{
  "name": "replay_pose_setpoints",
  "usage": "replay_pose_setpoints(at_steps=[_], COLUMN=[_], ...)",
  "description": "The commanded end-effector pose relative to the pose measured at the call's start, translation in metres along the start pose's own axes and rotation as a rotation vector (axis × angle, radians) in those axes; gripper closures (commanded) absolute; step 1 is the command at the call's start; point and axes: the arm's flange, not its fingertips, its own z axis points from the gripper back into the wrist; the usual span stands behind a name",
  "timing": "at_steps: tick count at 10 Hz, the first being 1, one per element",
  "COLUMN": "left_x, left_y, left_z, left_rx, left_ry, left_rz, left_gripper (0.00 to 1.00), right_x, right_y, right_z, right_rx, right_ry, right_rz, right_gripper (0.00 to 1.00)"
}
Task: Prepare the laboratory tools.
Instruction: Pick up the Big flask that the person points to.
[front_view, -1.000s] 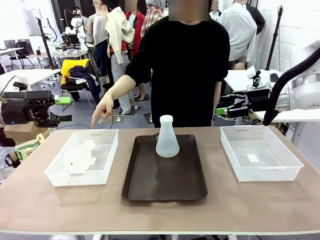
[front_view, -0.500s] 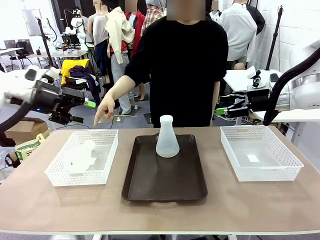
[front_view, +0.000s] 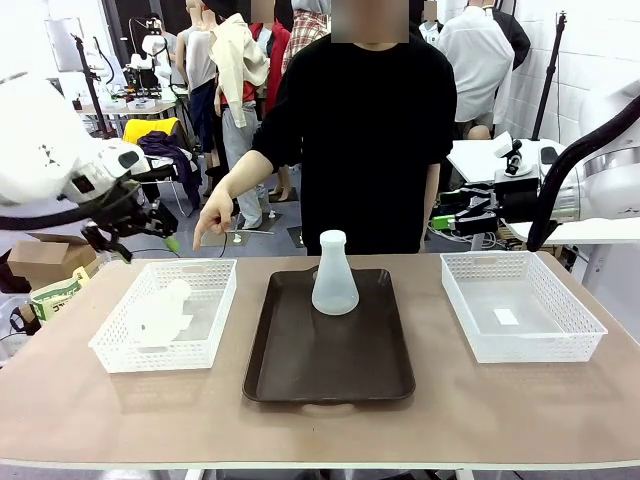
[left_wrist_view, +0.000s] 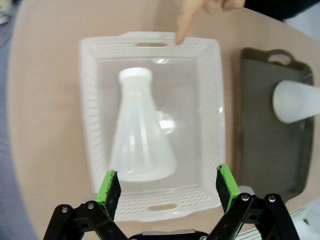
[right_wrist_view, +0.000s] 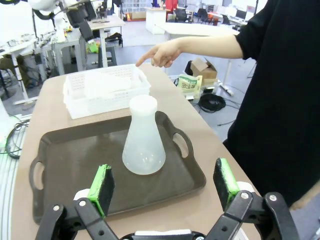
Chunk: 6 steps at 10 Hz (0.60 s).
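Pincer-wise we've got both wide open, gripping nothing. Our left pincer (left_wrist_view: 167, 187) hangs over the white basket (left_wrist_view: 215, 100), where one flask (left_wrist_view: 142, 135) lies on its side. Our right pincer (right_wrist_view: 165, 186) faces the other flask (right_wrist_view: 144, 140), upright on the brown tray (right_wrist_view: 75, 150). A person's hand (front_view: 213, 212) points at the basket's far rim.

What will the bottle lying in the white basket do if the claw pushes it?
The flask lies on its round side, so it would probably roll, curving toward its narrow neck. The basket walls should stop it. It looks empty and frosted, so likely light, maybe slippery.
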Motion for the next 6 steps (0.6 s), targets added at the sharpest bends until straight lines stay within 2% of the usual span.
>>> replay_pose_setpoints(at_steps=[1, 3, 6], left_x=[0.006, 0.013, 0.022], left_y=[-0.015, -0.013, 0.003], left_z=[0.026, 0.007, -0.024], left_rx=[0.093, 0.137, 0.059], left_ry=[0.05, 0.117, 0.128], left_rz=[-0.076, -0.146, -0.181], left_gripper=[0.0, 0.0, 0.0], right_x=[0.0, 0.0, 0.0], right_y=[0.002, 0.002, 0.002], right_z=[0.001, 0.001, 0.001], right_rx=[0.005, 0.005, 0.005], right_ry=[0.01, 0.01, 0.01], right_rz=[-0.002, -0.002, -0.002], right_gripper=[0.0, 0.0, 0.0])
